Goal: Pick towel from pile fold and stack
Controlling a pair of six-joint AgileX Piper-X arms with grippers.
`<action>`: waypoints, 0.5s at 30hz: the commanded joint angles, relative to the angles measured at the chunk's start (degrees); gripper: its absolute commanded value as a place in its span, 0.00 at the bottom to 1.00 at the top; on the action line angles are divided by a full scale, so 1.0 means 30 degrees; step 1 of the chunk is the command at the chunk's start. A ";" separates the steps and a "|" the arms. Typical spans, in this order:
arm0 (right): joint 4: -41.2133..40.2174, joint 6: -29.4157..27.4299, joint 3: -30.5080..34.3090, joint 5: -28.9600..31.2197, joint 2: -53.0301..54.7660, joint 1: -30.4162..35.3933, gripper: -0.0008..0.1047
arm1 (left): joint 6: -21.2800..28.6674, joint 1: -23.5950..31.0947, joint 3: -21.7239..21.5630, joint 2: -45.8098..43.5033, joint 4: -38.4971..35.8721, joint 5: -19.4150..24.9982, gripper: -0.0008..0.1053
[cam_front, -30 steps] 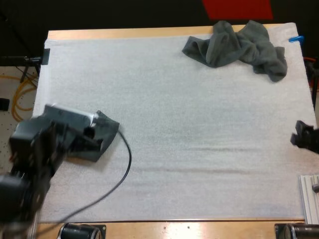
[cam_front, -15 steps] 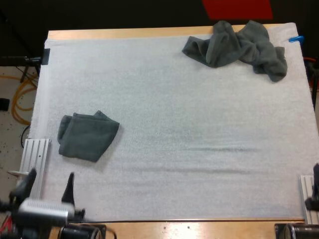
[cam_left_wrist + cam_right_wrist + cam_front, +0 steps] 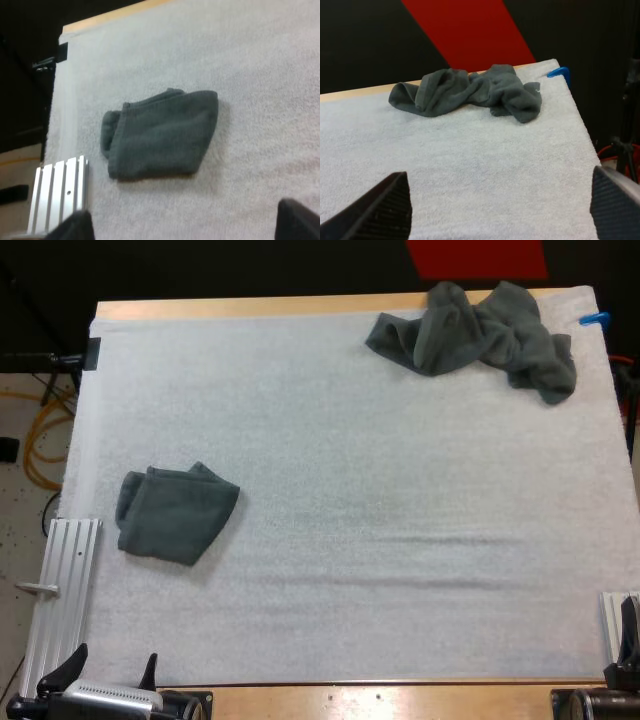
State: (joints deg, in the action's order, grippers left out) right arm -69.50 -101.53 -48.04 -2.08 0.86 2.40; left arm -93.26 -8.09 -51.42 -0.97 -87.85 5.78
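Entry: 1 folded towel (image 3: 178,515) lies on the near-left part of the white mat (image 3: 360,540), just ahead of my left gripper (image 3: 185,227), whose 2 fingers stand wide apart with nothing between them. The crumpled pile (image 3: 470,92) sits at the far right corner of the mat, well apart from the folded towel; I cannot tell how many towels it holds. My right gripper (image 3: 497,205) hangs at the near right edge, fingers spread wide and empty, and from it the crumpled pile lies straight ahead across bare mat. The pile's long axis runs side to side along the far edge, roughly across the right gripper's line of approach. Judgement: the right arm is clearly the nearer of the 2 for the next pick, since the left would have to cross the whole mat diagonally. A forward reach onto the pile's near flank looks workable, though singling out 1 layer may be hard.
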 commanded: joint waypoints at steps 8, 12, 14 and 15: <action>0.0753 -0.0068 0.1914 -0.0257 0.0744 0.0032 0.69 | -0.0111 -0.0008 0.2065 -0.2602 0.3709 0.0131 0.66; 0.1498 -0.0107 0.3160 -0.0707 0.0744 0.0032 0.69 | -0.0111 -0.0008 0.3719 -0.2601 0.6565 -0.0104 0.66; 0.1840 -0.0107 0.3660 -0.0735 0.0744 0.0032 0.69 | -0.0111 -0.0008 0.4465 -0.2601 0.7591 -0.0496 0.66; 0.1971 -0.0107 0.3930 -0.0734 0.0744 0.0032 0.69 | -0.0111 -0.0008 0.4934 -0.2601 0.8179 -0.0716 0.66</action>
State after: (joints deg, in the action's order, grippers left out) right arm -64.46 -101.53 -36.14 -3.59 0.86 2.40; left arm -93.26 -8.09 -36.67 -0.75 -64.90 4.05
